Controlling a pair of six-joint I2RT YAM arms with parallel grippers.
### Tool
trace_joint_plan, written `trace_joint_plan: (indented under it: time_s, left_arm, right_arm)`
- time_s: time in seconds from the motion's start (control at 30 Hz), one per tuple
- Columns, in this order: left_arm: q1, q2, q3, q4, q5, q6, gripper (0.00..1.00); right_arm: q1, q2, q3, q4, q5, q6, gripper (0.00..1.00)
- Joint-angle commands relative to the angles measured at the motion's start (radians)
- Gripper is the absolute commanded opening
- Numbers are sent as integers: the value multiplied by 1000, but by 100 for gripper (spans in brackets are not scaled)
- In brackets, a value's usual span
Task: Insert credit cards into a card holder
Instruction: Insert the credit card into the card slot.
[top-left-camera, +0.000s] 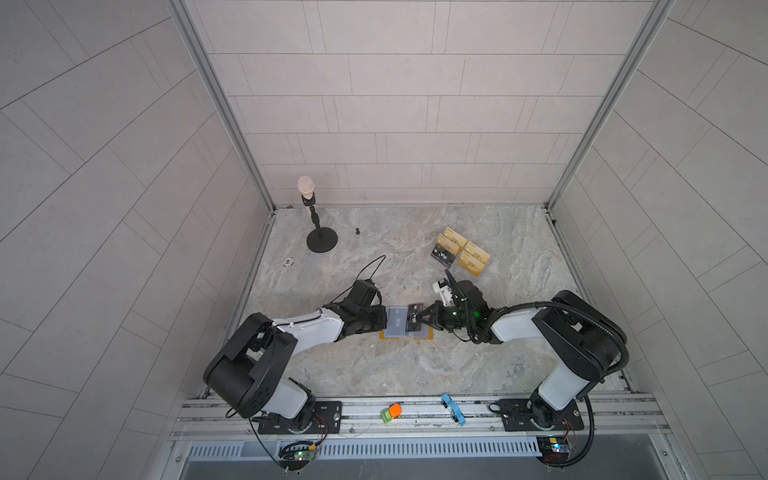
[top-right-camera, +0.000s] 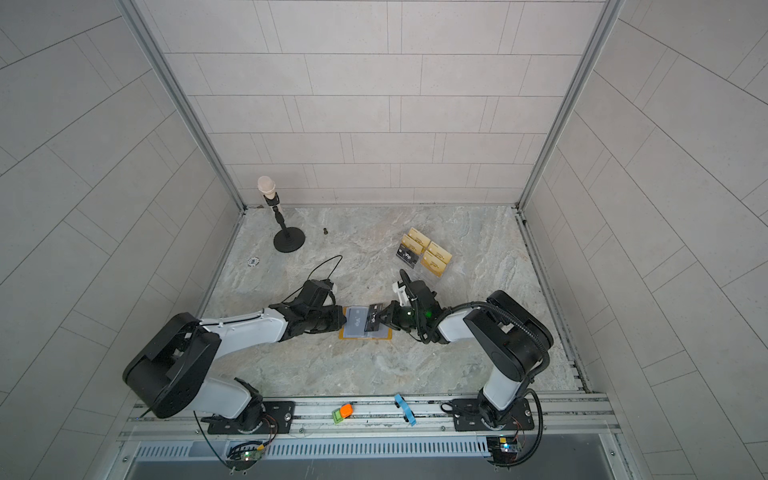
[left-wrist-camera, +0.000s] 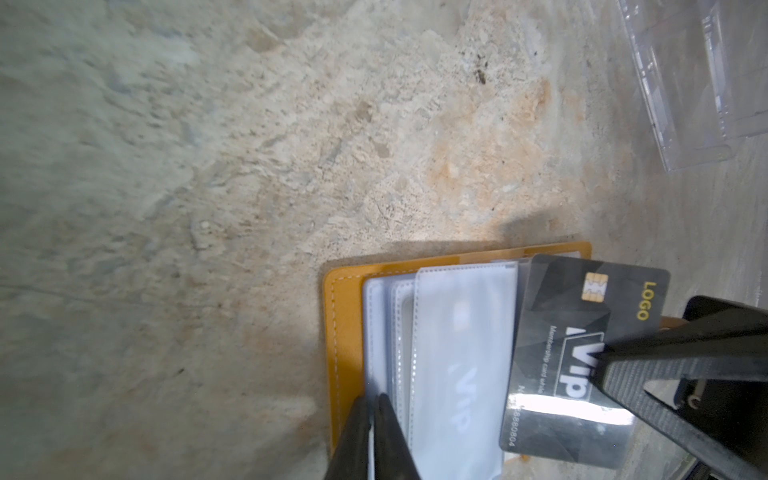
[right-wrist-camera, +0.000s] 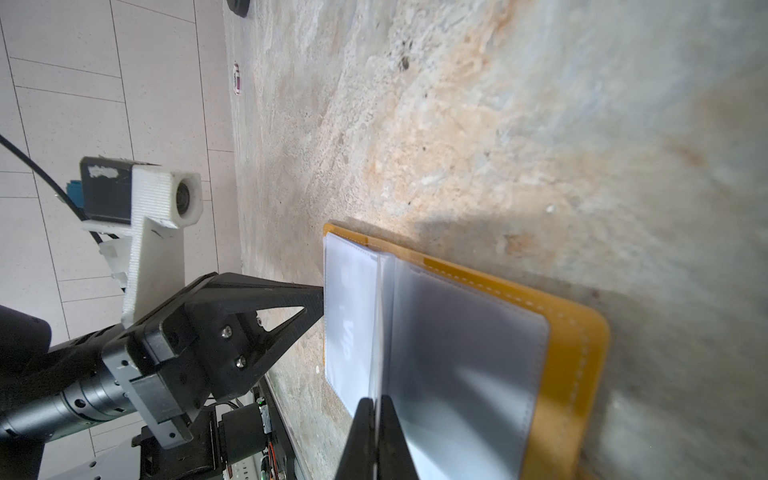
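The mustard-yellow card holder (top-left-camera: 405, 338) (top-right-camera: 365, 336) lies open on the stone table, its clear sleeves (left-wrist-camera: 465, 332) fanned upward. One sleeve holds a Vip card (left-wrist-camera: 467, 382). My left gripper (top-left-camera: 384, 322) (top-right-camera: 344, 320) (left-wrist-camera: 376, 415) is shut on the edge of a sleeve at the holder's left side. My right gripper (top-left-camera: 423, 320) (top-right-camera: 384, 319) (right-wrist-camera: 376, 411) is shut on a black Vip credit card (left-wrist-camera: 582, 353) (top-left-camera: 415, 319), held tilted over the holder's right half. The card's leading edge meets the sleeves; I cannot tell whether it is inside one. In the right wrist view the card (right-wrist-camera: 378, 332) shows edge-on.
A clear acrylic stand (top-left-camera: 461, 253) at the back right holds gold cards and another black Vip card (top-left-camera: 444, 254). A microphone on a round black base (top-left-camera: 321, 242), a small dark part (top-left-camera: 356, 231) and a round chip (top-left-camera: 287, 261) sit at the back left.
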Motion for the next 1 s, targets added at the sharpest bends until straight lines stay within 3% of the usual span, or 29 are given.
trace_joint_plan:
  time_s: [0.0,0.57,0.97]
  left_arm:
    - [-4,10,-2,-55,-16,9,10]
    - [-4,14,1,-54,-12,11,10]
    - [-4,11,1,-61,-13,13,11]
  right_arm:
    - [1,-1,-12,1,-4,1,0]
    - [-3,-35,-7,-41,-6,-16,0]
    - [2,27,-15,64,-37,39,0]
